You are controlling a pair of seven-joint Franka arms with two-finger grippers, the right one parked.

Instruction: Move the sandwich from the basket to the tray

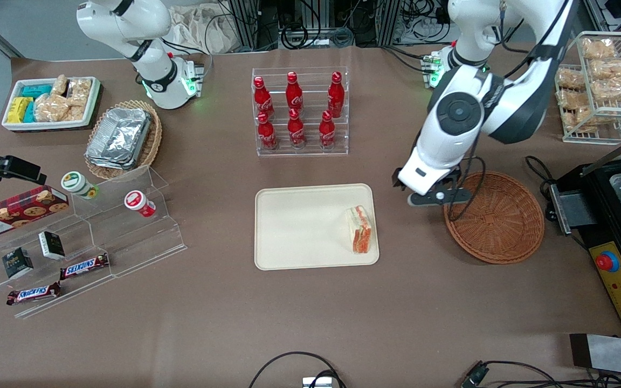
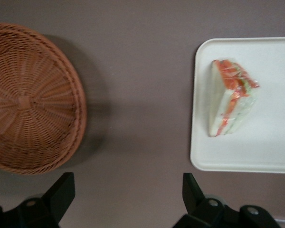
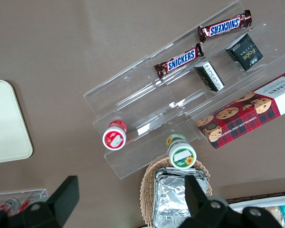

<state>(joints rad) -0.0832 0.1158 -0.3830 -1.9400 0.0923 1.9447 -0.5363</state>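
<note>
matte tabletop: triangular sandwich [image 1: 361, 230] on tray [image 1: 299, 226], pincer [image 1: 433, 197] apart.

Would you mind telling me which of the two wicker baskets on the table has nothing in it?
The round reddish-brown basket beside the open claw is empty. The lighter oval basket, toward the parked arm's end, holds foil containers.

A clear acrylic stepped stand [image 3: 180, 95] is seen on the brown table, with two Snickers bars [image 3: 179, 61], two small dark boxes [image 3: 246, 53], a cookie box [image 3: 249, 110] and two round cups [image 3: 115, 138] on it. A corner of the tray [image 3: 7, 124] is shown nearby, and foil containers [image 3: 175, 197] are held in a tan wicker basket [image 3: 147, 190]
</note>
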